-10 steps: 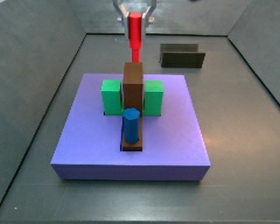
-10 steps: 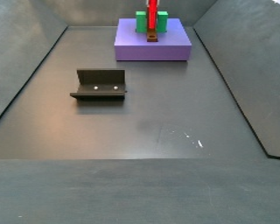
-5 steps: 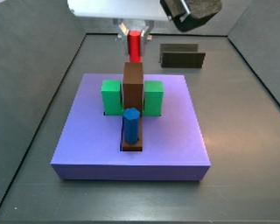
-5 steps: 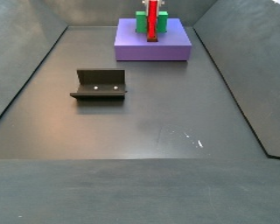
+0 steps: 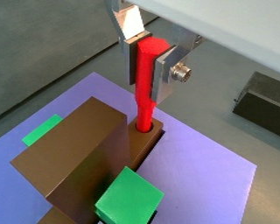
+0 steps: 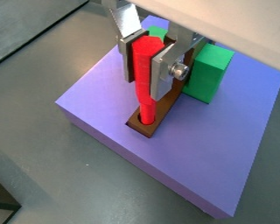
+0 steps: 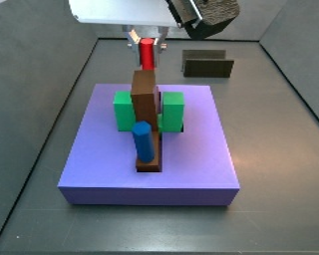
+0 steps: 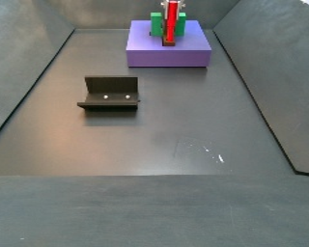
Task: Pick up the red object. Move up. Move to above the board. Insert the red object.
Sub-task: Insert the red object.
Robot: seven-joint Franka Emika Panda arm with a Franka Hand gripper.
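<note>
- Two wrist views are showing the nearest detail: the gripper (image 5: 150,54) is clamping the red object (image 5: 146,83) between its silver plates, the stick hanging upright with its lower end sitting at, or just inside, a brown-lined slot in the board (image 5: 206,179).
- In a wrist view the red object (image 6: 143,77) is meeting that slot close to one edge of the board (image 6: 219,162), with a green block (image 6: 208,71) standing just beside the gripper (image 6: 150,54).
- Beside the slot, the brown bar (image 5: 78,162) is rising tall, very near the stick, and a second green block (image 5: 130,197) is sitting against it.
- Moving outward in a side view, the blue peg (image 7: 145,144) is leaning to the left at the near end of the board (image 7: 109,169), the brown bar (image 7: 145,100) behind it, and the red object (image 7: 148,53) is showing only partly behind the bar under the gripper (image 7: 148,38).
- Farther off, the fixture (image 8: 111,93) is standing on the floor well apart from the board (image 8: 169,53).
- How deep the tip is seated is hard to judge; it is probably only starting to enter.
- Judging ahead: if the stick is tilted or off the slot's centre, pressing down could jam it on the rim or bend it sideways against the brown bar.
- Releasing too early could be letting it topple out.
- The pads could also be slipping along the slim stick under push-back.
</note>
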